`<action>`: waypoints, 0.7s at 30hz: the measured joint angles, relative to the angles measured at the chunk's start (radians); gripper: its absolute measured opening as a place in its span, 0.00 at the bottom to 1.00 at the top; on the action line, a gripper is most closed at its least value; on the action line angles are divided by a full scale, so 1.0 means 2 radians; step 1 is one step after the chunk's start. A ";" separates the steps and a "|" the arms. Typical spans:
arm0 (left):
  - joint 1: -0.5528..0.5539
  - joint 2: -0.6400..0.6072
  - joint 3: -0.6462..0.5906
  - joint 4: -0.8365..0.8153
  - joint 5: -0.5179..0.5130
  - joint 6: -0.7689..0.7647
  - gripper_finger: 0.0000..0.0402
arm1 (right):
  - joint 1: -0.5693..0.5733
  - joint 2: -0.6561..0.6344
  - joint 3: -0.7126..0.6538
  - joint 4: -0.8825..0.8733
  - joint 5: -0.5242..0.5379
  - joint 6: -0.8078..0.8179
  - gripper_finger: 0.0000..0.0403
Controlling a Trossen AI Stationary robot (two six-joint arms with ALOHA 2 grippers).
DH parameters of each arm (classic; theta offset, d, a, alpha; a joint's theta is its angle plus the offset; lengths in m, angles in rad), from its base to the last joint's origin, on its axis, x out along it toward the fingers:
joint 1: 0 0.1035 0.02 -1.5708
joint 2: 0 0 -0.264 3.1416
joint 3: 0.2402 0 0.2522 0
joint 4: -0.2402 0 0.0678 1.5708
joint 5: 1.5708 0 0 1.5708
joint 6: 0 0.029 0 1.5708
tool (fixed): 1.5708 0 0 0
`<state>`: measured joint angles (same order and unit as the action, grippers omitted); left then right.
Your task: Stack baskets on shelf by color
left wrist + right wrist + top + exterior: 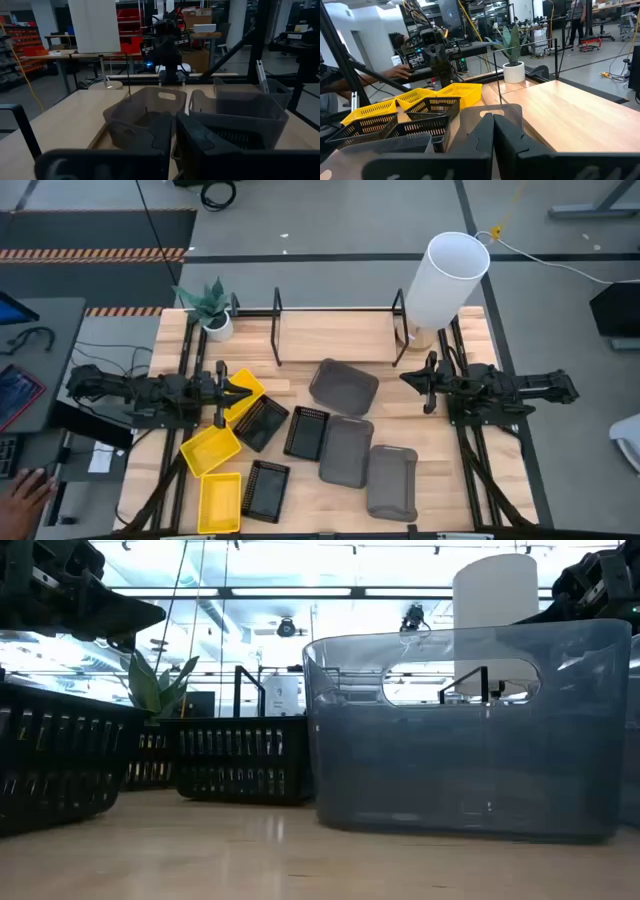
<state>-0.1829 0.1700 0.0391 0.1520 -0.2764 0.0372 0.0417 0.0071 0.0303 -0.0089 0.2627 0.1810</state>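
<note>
**Both hands closed and empty above the scattered baskets**

The left hand [243,392] hangs over the left side of the wooden tabletop [440,470], its dark fingers [165,132] pressed together on nothing, just above a bright yellow plastic basket [242,393]. The right hand [408,379] hangs at the right side, fingers [490,131] likewise pressed together and empty, near a large dark grey rounded-corner basket [343,386].

Two more yellow baskets [210,450] [220,502] lie toward the near left edge. Three black mesh-sided baskets [262,423] [306,432] [267,491] sit in the middle left, the first touching the yellow basket under the left hand. Two further grey baskets [346,452] [392,482] lie to the right of them.

The low black metal-rod shelf [277,327] stands along the far edge, with no basket on it. A tall white cylinder [445,280] stands at its right end, a small potted plant [212,310] at its left.
</note>
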 joint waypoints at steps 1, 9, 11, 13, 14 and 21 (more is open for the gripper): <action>0.000 0.000 0.000 0.000 0.000 0.000 0.09 | 0.000 0.000 0.000 0.000 0.000 0.000 0.03; 0.000 0.000 0.000 0.000 0.000 0.000 0.07 | 0.000 0.000 0.000 0.000 0.000 0.000 0.03; 0.000 0.000 0.000 0.000 0.000 0.000 0.07 | 0.000 0.000 0.000 0.000 0.000 0.000 0.03; 0.000 0.000 0.000 0.000 0.000 0.000 0.06 | 0.000 0.000 0.000 0.000 0.000 0.000 0.03; 0.000 0.000 0.000 0.000 0.000 0.000 0.06 | 0.000 0.000 0.000 0.000 0.000 0.000 0.03; 0.000 0.000 0.000 0.000 0.000 0.000 0.08 | 0.000 0.000 0.000 0.000 0.000 0.000 0.03</action>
<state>-0.1829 0.1703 0.0391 0.1520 -0.2760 0.0372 0.0415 0.0071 0.0303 -0.0087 0.2630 0.1810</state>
